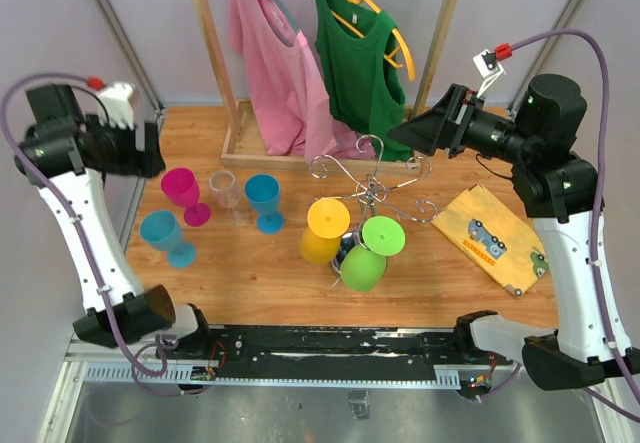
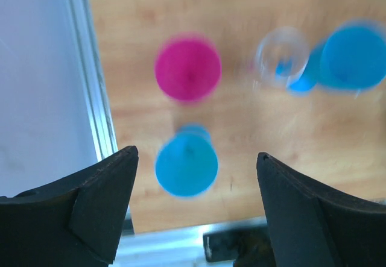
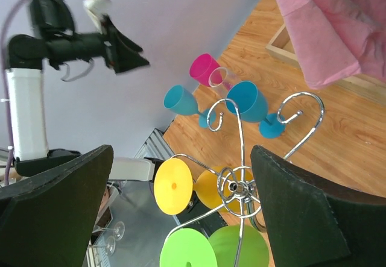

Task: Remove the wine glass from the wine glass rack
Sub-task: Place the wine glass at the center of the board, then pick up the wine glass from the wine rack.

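The chrome wine glass rack (image 1: 372,185) stands mid-table. Two wine glasses hang upside down from its arms: a yellow one (image 1: 324,231) and a green one (image 1: 368,254). My right gripper (image 1: 408,133) hovers open above and right of the rack. In its wrist view the rack's centre post (image 3: 241,188), the yellow foot (image 3: 175,185) and the green foot (image 3: 188,256) lie between and below the fingers. My left gripper (image 1: 150,151) is open at the far left, high over a light blue glass (image 2: 187,167) standing on the table, with nothing between its fingers.
Magenta (image 1: 183,191), clear (image 1: 225,191) and blue (image 1: 264,199) glasses stand left of the rack. A wooden clothes rail (image 1: 212,53) with pink and green shirts is at the back. A yellow flat item (image 1: 495,238) lies at the right. A metal rail (image 2: 96,92) edges the table's left side.
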### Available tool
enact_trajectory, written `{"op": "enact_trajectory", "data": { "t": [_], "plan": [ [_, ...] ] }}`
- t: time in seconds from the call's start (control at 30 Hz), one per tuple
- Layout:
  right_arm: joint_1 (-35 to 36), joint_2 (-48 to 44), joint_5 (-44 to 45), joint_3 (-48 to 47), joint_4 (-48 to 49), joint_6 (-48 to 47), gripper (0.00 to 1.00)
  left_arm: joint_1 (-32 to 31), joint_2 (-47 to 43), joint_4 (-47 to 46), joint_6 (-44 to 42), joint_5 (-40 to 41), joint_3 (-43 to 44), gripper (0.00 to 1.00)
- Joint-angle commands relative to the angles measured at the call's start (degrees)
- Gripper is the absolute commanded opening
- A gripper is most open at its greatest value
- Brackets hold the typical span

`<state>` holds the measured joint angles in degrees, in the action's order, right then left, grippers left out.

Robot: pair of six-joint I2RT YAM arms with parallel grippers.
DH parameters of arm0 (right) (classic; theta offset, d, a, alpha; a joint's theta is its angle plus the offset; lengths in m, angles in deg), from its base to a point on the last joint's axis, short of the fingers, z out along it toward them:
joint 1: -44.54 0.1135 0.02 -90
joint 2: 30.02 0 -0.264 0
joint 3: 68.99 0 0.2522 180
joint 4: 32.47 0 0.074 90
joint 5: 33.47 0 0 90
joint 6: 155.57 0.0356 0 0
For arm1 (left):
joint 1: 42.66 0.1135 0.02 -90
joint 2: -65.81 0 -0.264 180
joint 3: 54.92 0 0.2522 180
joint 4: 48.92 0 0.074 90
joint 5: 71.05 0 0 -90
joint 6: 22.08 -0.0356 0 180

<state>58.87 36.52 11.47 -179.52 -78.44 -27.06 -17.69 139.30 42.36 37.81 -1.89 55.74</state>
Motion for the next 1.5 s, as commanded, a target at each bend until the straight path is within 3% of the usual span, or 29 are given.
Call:
{"op": "enact_trajectory", "data": {
  "t": [0.0, 0.13, 0.3, 0.4, 0.53, 0.93, 1.03, 1.23, 1.47],
  "plan": [
    [-3.56, 0.45, 2.91, 0.01, -3.03, -0.58, 0.99, -0.05, 8.67, 0.48, 14.72, -12.3, 24.6, 0.85],
    [-14.75, -0.22, 0.35, 2.67, -3.27, 2.11, 0.98, -2.37, 17.64, 0.49, 27.29, -26.04, 36.16, 0.85],
    [-33.41, -3.13, -6.11, 6.35, -3.82, 4.79, 0.99, -11.89, 19.85, -4.28, 33.23, -32.22, 33.72, 0.85],
    [-38.94, -5.24, -6.52, 8.44, -7.27, 3.61, 0.99, -18.6, 21.02, -4.65, 34.49, -35.61, 33.58, 0.86],
    [-39.79, -8.6, -3.5, 11.29, -11.85, 1.64, 0.99, -24.77, 20.9, -4.98, 35.51, -40.78, 29.9, 0.85],
    [-39.9, -12.84, 0.16, 12.09, -22.82, -3.69, 0.99, -35.8, 10.21, -4.68, 32.44, -43.42, 2.41, 0.81],
    [-39.9, -12.97, -0.11, 12.35, -23.93, -4.39, 0.98, -37.39, 4.98, -11.99, 39.95, -42.51, -6.42, 0.8],
    [-39.9, -13.91, -0.59, 13.89, -26.33, -5.5, 0.98, -39.56, -9.85, -39.34, 61.12, -36.66, -23.11, 0.79],
    [-39.9, -15.28, -1.33, 14.93, -27.71, -5.52, 0.99, -39.56, -13.73, -44.74, 65.58, -32.44, -25.95, 0.78]
  ]
}}
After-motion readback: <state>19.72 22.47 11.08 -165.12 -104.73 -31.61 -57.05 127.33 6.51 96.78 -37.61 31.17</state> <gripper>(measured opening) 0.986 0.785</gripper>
